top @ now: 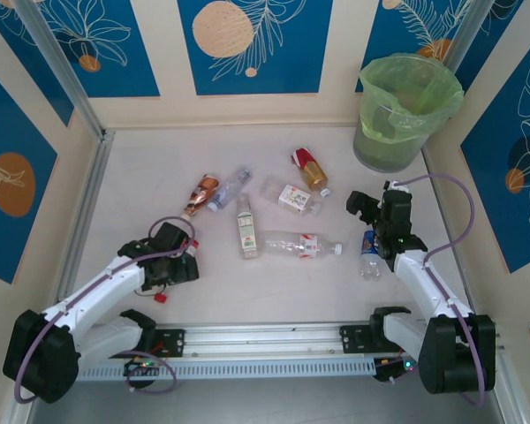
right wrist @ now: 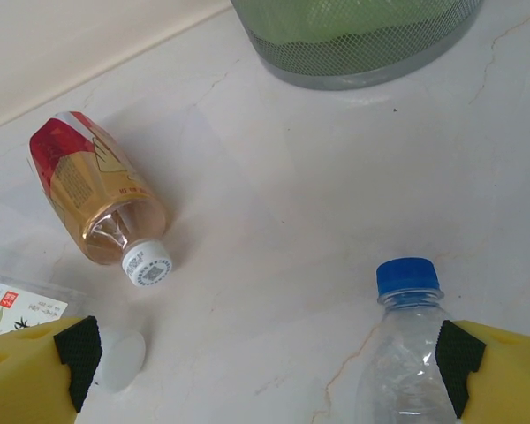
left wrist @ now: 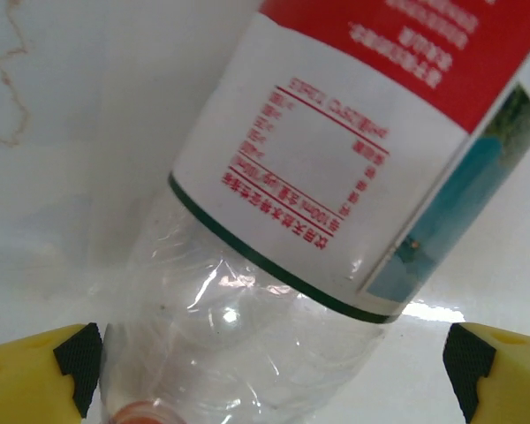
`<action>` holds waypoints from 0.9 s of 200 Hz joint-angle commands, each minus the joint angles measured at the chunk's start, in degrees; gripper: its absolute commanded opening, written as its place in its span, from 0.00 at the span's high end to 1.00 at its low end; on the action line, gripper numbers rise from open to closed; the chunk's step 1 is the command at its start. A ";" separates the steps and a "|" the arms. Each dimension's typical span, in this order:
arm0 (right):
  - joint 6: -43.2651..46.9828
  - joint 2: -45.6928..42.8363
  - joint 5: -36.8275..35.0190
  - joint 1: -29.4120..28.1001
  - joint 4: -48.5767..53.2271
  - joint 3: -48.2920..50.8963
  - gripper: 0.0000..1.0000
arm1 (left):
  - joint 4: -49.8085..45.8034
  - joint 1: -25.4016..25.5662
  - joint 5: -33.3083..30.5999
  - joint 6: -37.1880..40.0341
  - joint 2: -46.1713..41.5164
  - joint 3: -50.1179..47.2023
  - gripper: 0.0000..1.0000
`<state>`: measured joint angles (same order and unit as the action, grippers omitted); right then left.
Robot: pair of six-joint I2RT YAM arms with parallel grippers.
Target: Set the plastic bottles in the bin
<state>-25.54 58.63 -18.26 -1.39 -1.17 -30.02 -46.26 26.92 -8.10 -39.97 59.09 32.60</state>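
As the clear blue-capped plastic bottle [right wrist: 405, 349] lies on the table [right wrist: 274, 177] short of the round grey-green bin [right wrist: 353, 40], cap toward it, the right pincer [right wrist: 269, 353], spread and empty, frames its neck.

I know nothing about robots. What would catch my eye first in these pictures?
Small plastic bottles lie scattered on the pale table, and a round grey-green bin lined with a light green bag stands in the far right corner. Two white arms reach in from the near edge: the left gripper open over a red-and-white-labelled clear bottle, the right gripper open by a blue-capped clear bottle.
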 commanded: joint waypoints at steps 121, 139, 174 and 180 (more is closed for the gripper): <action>-1.86 -0.71 -1.48 -0.02 1.17 -1.47 0.01 | 8.99 1.32 -4.08 4.28 8.86 -1.41 0.11; -2.06 -0.58 -0.91 -0.02 1.23 -1.70 0.01 | 9.08 1.38 -3.71 4.43 10.81 -0.88 0.16; -2.39 -1.32 0.64 -0.02 2.14 -2.00 0.00 | 8.91 1.75 -3.50 4.85 13.15 -0.02 0.28; -2.57 -1.40 0.64 -0.02 2.59 -2.10 0.01 | 9.04 1.97 -3.50 4.98 12.99 0.08 0.29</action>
<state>-26.63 58.59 -18.72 -1.39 -0.27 -30.02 -36.86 27.94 -10.57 -35.64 71.11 32.10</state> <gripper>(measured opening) 0.995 0.735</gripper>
